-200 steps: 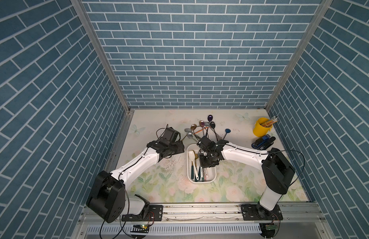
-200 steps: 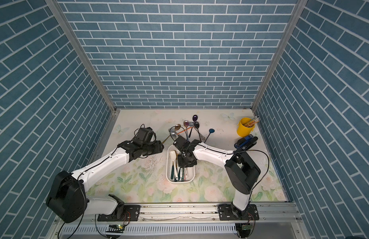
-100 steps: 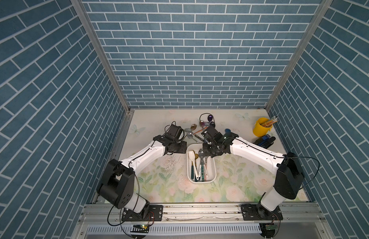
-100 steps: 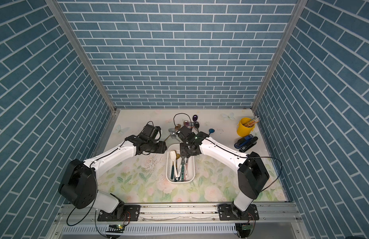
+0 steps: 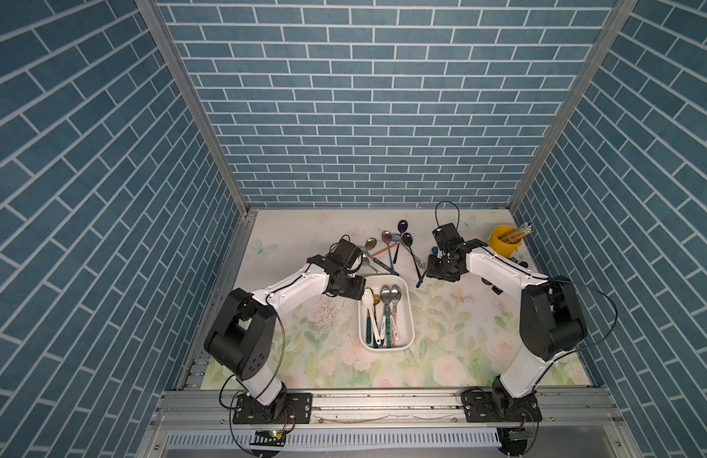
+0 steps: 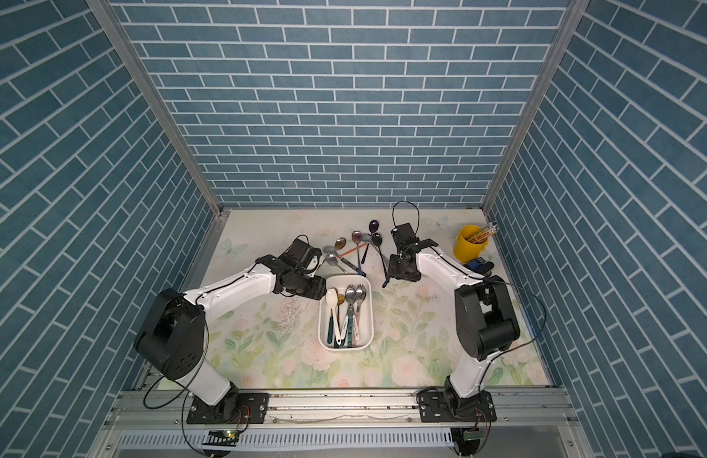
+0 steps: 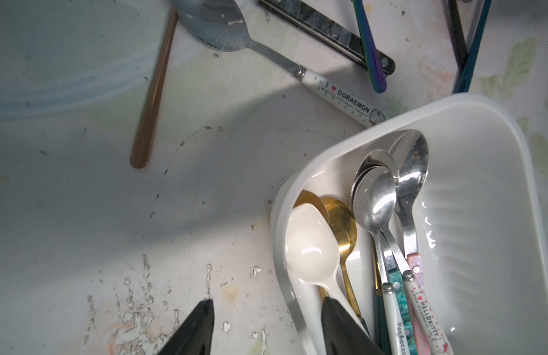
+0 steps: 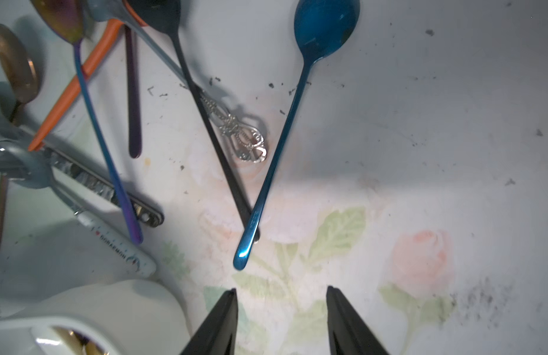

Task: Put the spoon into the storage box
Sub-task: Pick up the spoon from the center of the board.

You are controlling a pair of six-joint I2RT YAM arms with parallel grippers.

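Right fingers (image 8: pixel 220 325): parted, empty, near storage box (image 8: pixel 128 304).
Blue spoon (image 8: pixel 279 150): handle just ahead; straddle squarely, close.
Left fingers (image 7: pixel 196 332): parted, empty, astride box rim.

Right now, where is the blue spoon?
In the right wrist view the blue spoon lies just ahead of the open right gripper, its handle end over the black spoon. It sits off the far right corner of the storage box.

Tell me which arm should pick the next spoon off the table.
Right, most likely. The right gripper hangs open and empty just short of the handle end of the blue spoon. The left gripper is open astride the wall of the storage box, above spoons already inside.
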